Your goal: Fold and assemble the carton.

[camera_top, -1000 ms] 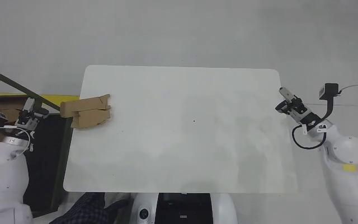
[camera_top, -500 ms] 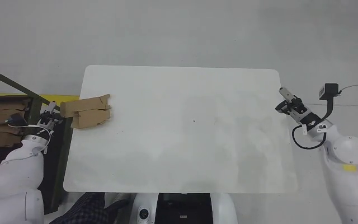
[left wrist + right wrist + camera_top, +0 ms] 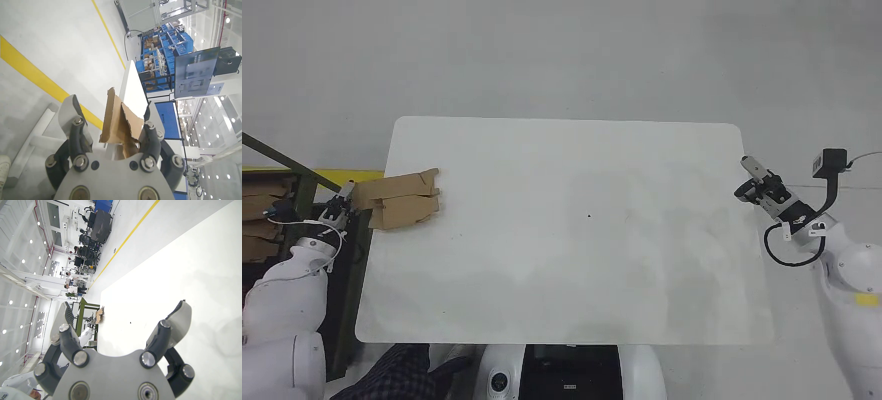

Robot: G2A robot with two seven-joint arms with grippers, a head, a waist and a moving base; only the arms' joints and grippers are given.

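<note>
One flattened brown carton (image 3: 402, 199), ragged along its edges, lies at the left edge of the table (image 3: 572, 260), one end jutting past it — right between my left gripper's (image 3: 344, 208) wide-spread fingers, unclamped. My right gripper (image 3: 749, 168) hangs at the table's right edge — also spread wide.

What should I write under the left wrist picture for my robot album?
Open left gripper straddling one end of the brown carton at the white table's edge.
</note>
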